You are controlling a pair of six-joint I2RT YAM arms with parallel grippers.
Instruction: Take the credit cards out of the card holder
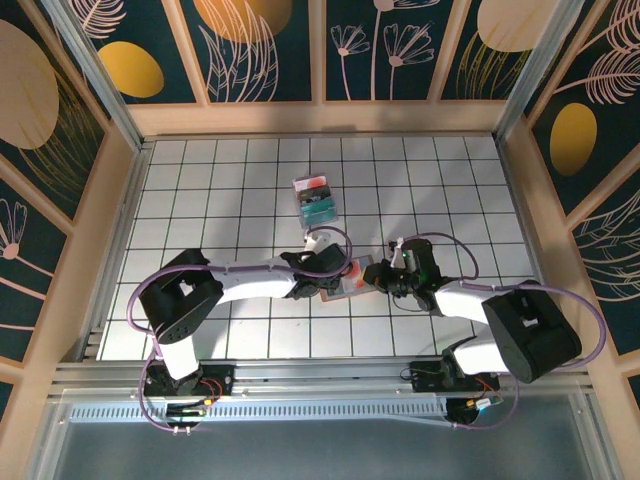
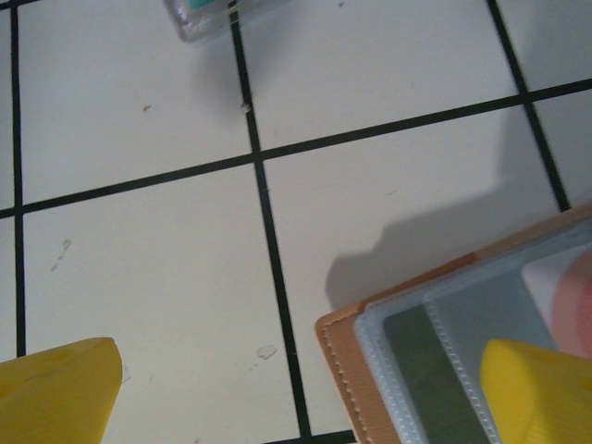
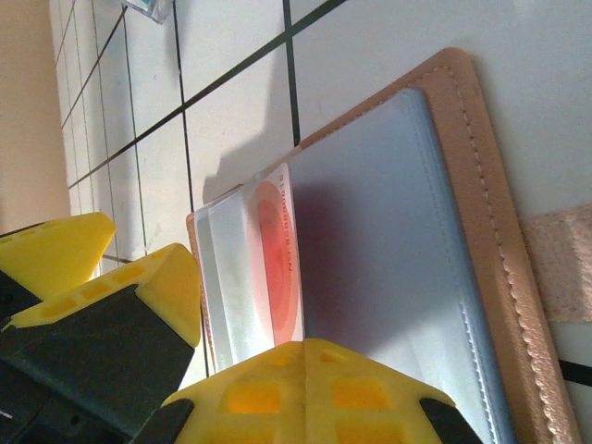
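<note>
Reading anything here is hard. The one line of small print I can find runs lengthwise down a card (image 3: 277, 264) with a red-orange disc, and it is too blurred to make out. That card sits in a clear sleeve of the holder (image 3: 407, 259). The holder lies open on the table (image 2: 139, 259) just ahead of my right gripper (image 3: 236, 314), grey-blue inside up, with a tan stitched rim around it. That gripper's jaws are clamped together. The card's near end runs down to the left fingertip, so I cannot tell whether I pinch it or merely sit over it. Off to the right of those fingers the tab (image 3: 564, 264) sticks out of the holder, cut off by the frame edge.

My left gripper (image 2: 296, 398) is spread wide and grasps nothing. One finger (image 2: 55, 393) hangs over bare tile. The other is over the holder's corner, above clear sleeves (image 2: 416, 361); whether it touches them I cannot tell. Well ahead of those fingertips a pack (image 2: 208, 11) shows a clear corner with a bit of teal, and no label on it is legible.
</note>
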